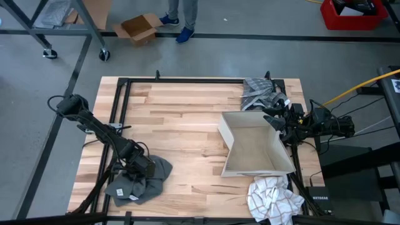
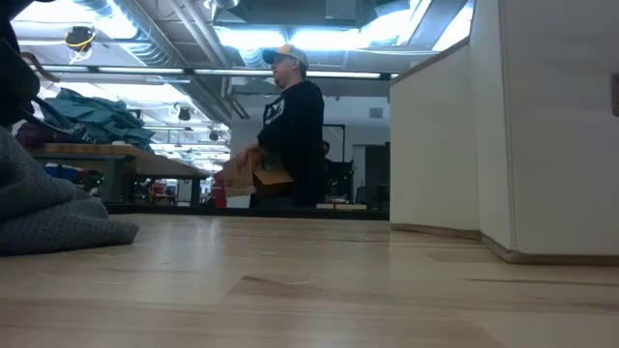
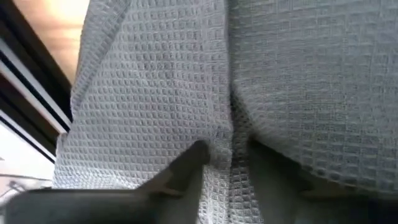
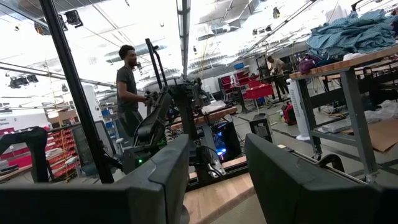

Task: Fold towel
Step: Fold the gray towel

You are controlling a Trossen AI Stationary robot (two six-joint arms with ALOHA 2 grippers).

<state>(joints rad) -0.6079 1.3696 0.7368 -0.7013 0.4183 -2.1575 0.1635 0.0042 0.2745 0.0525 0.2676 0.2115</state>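
Down at the near left corner of the pale wooden plank surface (image 1: 187,125), the left gripper (image 1: 142,165) is buried in the crumpled grey waffle-weave towel (image 1: 139,182), and the left wrist view shows it plainly: the jaws are closing on a ridge of that grey towel (image 3: 224,149), the weave bunching up between the dark fingers (image 3: 186,165). The towel lies in a loose heap, not flat, one edge spilling toward the front rim of the surface; from table height it rises as a soft grey mound (image 2: 48,213) at the far left of the low view. Over on the right side, the right gripper (image 1: 275,123) waits beside the open white rectangular box (image 1: 253,147), its jaws standing apart with nothing between them. A dark striped cloth (image 1: 259,92) sits bunched at the far right corner, and a white checked cloth (image 1: 272,199) lies crumpled just in front of the box.
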